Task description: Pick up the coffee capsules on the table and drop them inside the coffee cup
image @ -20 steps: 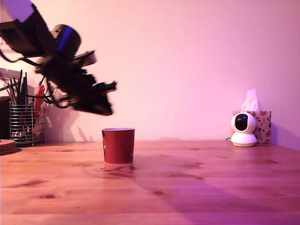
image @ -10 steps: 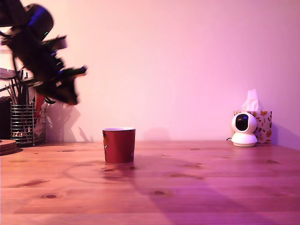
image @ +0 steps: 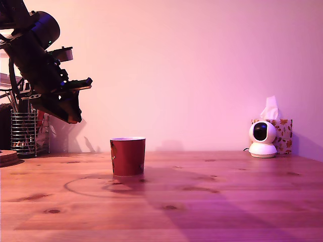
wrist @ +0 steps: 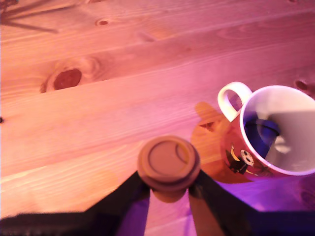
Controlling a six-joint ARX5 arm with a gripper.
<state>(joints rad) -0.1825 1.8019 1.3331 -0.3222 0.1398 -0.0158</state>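
The red coffee cup (image: pixel 127 156) stands on the wooden table (image: pixel 227 201). In the wrist view the cup (wrist: pixel 246 152) shows a pale handle and a pale inside, and a near-black coffee capsule (wrist: pixel 261 135) lies in it. My gripper (wrist: pixel 169 186) is shut on a brown coffee capsule (wrist: pixel 169 162), its rimmed top facing the camera, held above the bare table (wrist: pixel 123 98) beside the cup. In the exterior view my gripper (image: pixel 71 115) hangs high, to the left of the cup and well above it.
A wire mesh pen holder (image: pixel 22 133) stands at the back on the exterior view's left, with a round wooden disc (image: pixel 7 157) in front of it. A white dome camera (image: pixel 262 138) and a tissue box (image: pixel 283 133) sit at the back right.
The arm has swung from just above the cup toward the exterior view's left. The cup has not moved.
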